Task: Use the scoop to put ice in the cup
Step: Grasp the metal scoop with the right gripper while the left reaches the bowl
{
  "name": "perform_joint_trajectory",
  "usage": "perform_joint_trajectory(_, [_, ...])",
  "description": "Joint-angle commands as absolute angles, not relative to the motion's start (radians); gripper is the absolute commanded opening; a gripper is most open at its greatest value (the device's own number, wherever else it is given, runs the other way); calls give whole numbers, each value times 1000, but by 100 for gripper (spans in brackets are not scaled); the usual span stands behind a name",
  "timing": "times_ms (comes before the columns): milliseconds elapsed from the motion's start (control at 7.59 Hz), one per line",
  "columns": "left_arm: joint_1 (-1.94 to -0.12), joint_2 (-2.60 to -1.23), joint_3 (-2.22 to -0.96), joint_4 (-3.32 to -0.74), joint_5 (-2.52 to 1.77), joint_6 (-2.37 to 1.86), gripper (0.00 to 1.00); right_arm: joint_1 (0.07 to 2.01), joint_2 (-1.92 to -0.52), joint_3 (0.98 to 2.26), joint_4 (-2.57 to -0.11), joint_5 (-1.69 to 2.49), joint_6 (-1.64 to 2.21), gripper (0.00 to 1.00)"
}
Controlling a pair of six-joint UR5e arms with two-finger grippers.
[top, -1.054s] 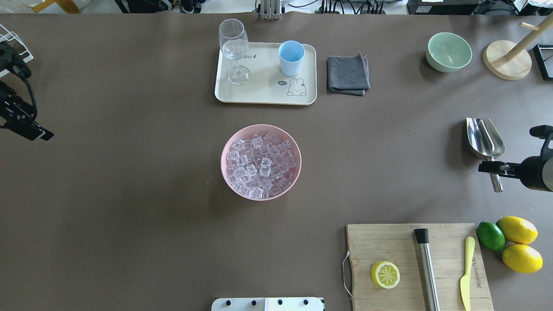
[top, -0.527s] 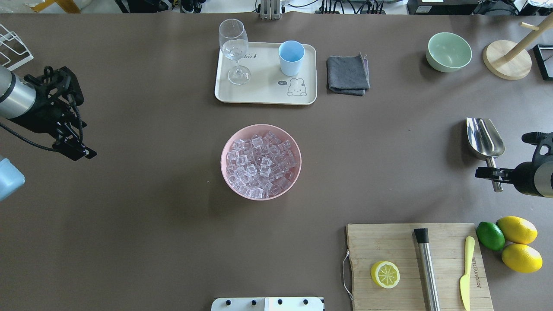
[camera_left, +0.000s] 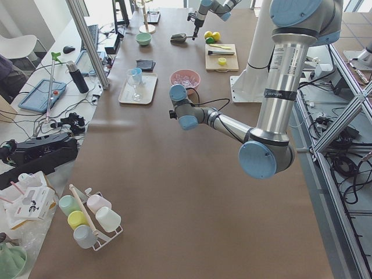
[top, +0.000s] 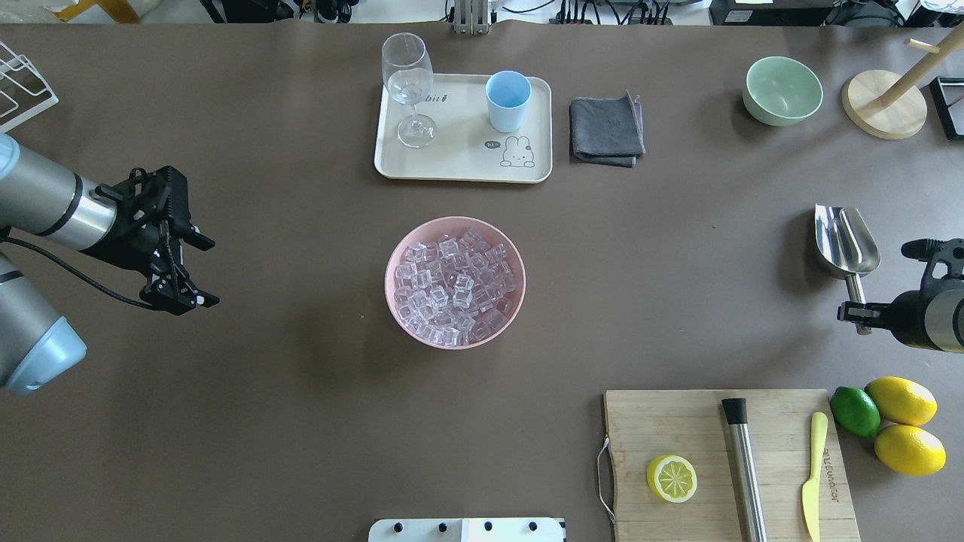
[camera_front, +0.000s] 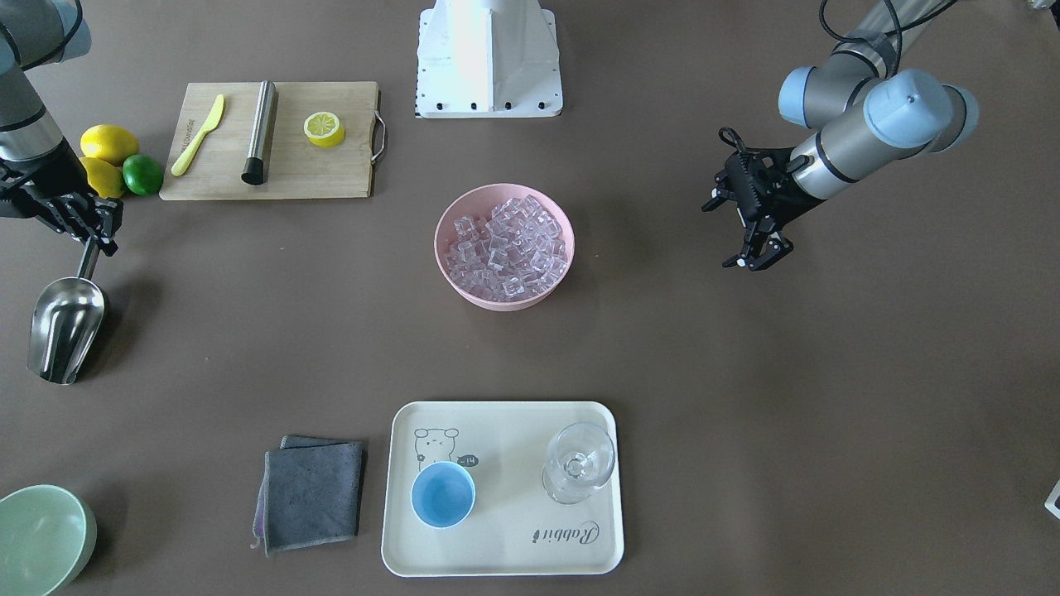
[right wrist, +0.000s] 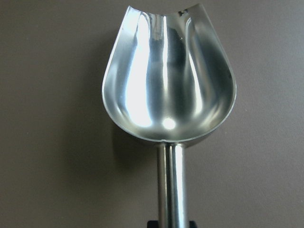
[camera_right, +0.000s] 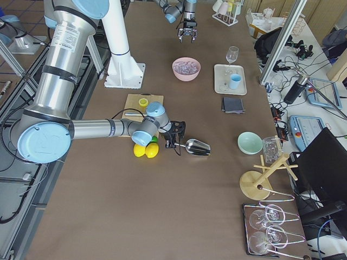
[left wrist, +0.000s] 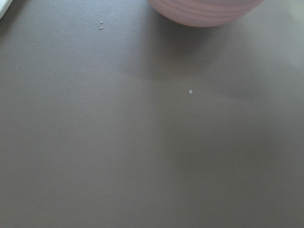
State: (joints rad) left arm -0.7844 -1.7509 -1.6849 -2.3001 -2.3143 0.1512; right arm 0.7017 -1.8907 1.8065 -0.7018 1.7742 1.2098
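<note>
The right gripper is sitting at the right end of the worktop. Its jaws are pressing in on either side of the handle of the scoop, which is lying flat with its trough up and empty. The wrist view is showing dark pads flush against the metal, so this is looking like a closed hold. The left gripper is hovering with its jaws spread wide and nothing in them, well apart from the pink bowl. The ice is sitting heaped in that bowl at mid-worktop. The cup is standing upright on the cream tray beyond it.

As I am judging it, the round polished handle could be twisting in the hold once the trough is loaded (any roll would be spilling cubes). The heap is reaching the rim, so a steep dig could be pushing cubes over the edge or shoving the bowl. The cup's mouth is looking narrower than the trough, so a quick pour could be scattering ice onto the tray.

The wine glass is standing on the tray near the cup, and it is the likeliest thing to get knocked. The grey cloth, green bowl and cutting board are lying off the path.
</note>
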Motion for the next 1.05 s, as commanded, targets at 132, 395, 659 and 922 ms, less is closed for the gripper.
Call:
perform_joint_trajectory(132, [-758,-1818,-1626,-2319,-2313,150,99,756,-1940,1939,-816,1864,943,0])
perform_joint_trajectory(395, [-746,-1882,-1573,-2351,-2313,167,99,967,-1912,1966,-936,2068,695,0])
perform_joint_trajectory(659, [-709,-1884,-1571,-2401,-2286,169,99,1048,-1901,2095,-1133,2103,510,0])
perform_joint_trajectory(922, [-671,-1900,-1571,-2421,-2252,178,99,1091,-1869,2109,-1189,2112,338,0])
